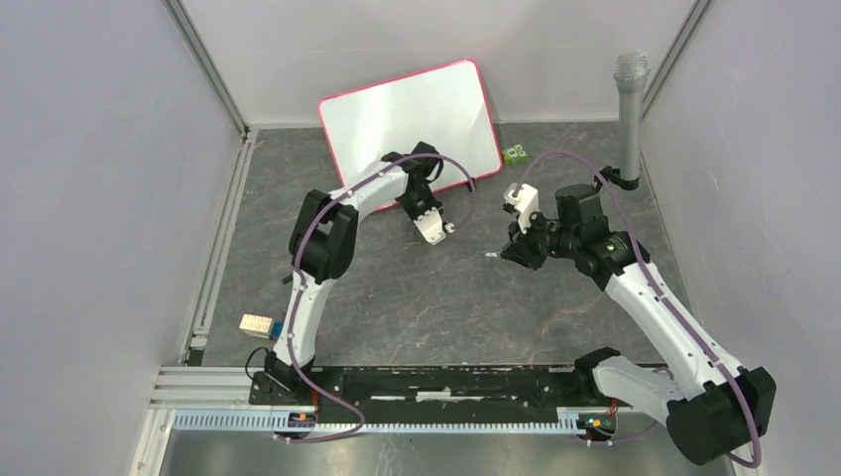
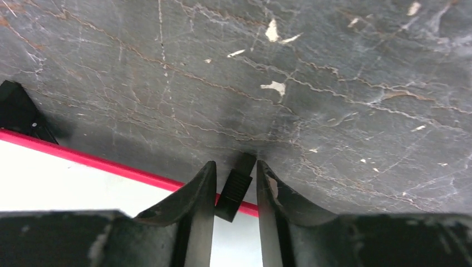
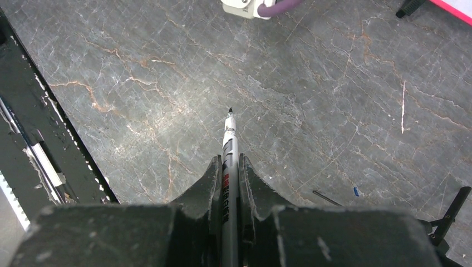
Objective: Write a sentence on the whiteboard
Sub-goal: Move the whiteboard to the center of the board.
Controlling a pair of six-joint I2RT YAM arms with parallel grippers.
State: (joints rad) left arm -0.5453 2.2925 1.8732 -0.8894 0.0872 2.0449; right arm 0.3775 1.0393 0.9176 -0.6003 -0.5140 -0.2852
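Observation:
The whiteboard (image 1: 412, 119) lies tilted at the back of the table, white with a red-pink frame, and its face is blank. No sentence shows on it. My left gripper (image 1: 424, 183) is at the board's near edge. In the left wrist view the left gripper (image 2: 235, 171) is closing on one black foot (image 2: 236, 189) of the board between its jaws, over the red frame (image 2: 83, 158). My right gripper (image 1: 516, 248) is shut on a grey marker (image 3: 230, 150), uncapped, with its tip (image 1: 489, 257) out over the bare table and clear of the board.
A grey microphone (image 1: 631, 109) stands at the right wall. A small green object (image 1: 515, 155) lies by the board's right corner. A wooden block (image 1: 256, 323) lies at the near left. A black rail (image 1: 446, 382) runs along the front edge.

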